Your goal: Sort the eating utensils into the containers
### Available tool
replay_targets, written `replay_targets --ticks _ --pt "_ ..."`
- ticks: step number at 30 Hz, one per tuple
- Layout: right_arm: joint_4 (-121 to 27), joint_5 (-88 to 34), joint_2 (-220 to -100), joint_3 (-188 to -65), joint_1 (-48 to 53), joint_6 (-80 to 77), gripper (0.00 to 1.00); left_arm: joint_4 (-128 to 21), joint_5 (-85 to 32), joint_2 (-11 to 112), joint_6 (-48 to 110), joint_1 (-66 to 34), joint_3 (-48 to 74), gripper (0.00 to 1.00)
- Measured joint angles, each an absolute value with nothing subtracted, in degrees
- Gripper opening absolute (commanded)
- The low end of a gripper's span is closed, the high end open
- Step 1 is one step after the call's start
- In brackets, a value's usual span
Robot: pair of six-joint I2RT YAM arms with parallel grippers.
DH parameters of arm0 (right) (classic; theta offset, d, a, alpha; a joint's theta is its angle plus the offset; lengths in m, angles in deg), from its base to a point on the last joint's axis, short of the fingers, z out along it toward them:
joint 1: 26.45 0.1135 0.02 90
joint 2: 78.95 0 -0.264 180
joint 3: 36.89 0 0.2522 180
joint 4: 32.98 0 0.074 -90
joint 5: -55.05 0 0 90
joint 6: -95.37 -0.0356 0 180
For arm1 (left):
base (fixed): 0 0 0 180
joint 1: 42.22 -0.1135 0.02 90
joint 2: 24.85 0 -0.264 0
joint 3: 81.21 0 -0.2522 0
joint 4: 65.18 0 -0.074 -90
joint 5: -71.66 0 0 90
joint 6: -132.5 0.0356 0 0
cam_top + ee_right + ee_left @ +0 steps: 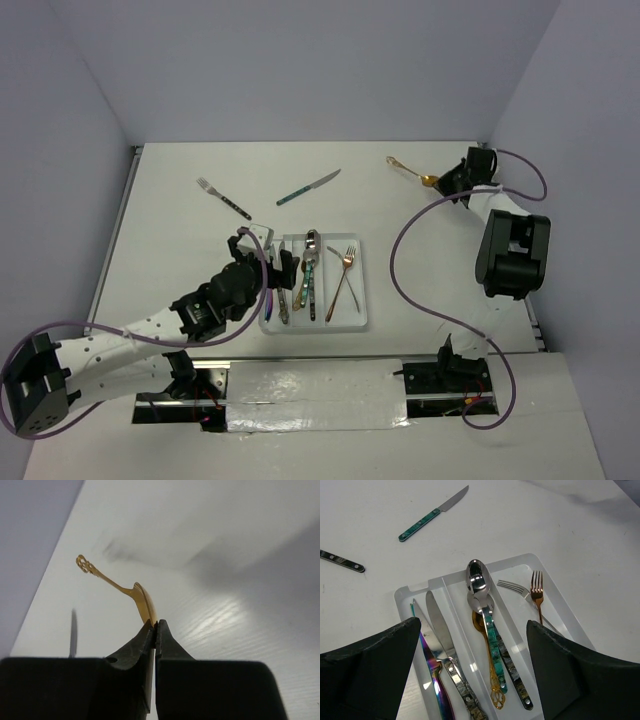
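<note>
Gold spoon (408, 171) hangs over the far right of the surface (180, 260), well apart from the tray (362, 300). Right claw (437, 181) is pressed together on the rim of its bowl, handle pointing away from the claw. The spoon is already clear of the surface.

Step in hand, as I judge it: pick-up of this spoon by the right arm, grasp made, carry not begun.

Tray already holds knives in the left compartment (437, 630), spoons in the middle compartment (485, 625) and two crossed forks in the right compartment (530, 595). Left claw (474, 630) hangs spread over the far left part of the tray, pinching nothing.

Two pieces lie loose on the far surface: teal-handled knife (308, 187) and dark-handled fork (222, 198), apart from each other and from the tray.

Next move likely calls for a carry left and nearer to the middle compartment, and turning the spoon in line with the slot before release. Grip is thin, on the bowl edge only, so the spoon may swing or slip. Left arm is over the tray and may need to clear out.
</note>
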State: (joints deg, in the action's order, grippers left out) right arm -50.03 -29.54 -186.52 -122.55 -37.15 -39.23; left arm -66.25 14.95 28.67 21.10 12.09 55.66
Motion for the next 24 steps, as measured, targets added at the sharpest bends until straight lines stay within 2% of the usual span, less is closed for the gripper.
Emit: replay_targets --ticks 3,13,24 --pt "-49.96 -20.65 -185.21 -126.01 -37.15 -32.06 0.0 -66.53 14.47 29.41 21.07 12.09 55.66 0.99" --pt "-46.6 0.45 -170.68 -125.42 -36.16 -17.24 0.0 -65.88 14.39 28.19 21.03 12.09 55.36 0.99" --pt "-68.06 13.6 -175.59 -137.81 -19.2 10.7 0.0 -67.52 14.78 21.04 21.23 12.09 56.4 0.99"
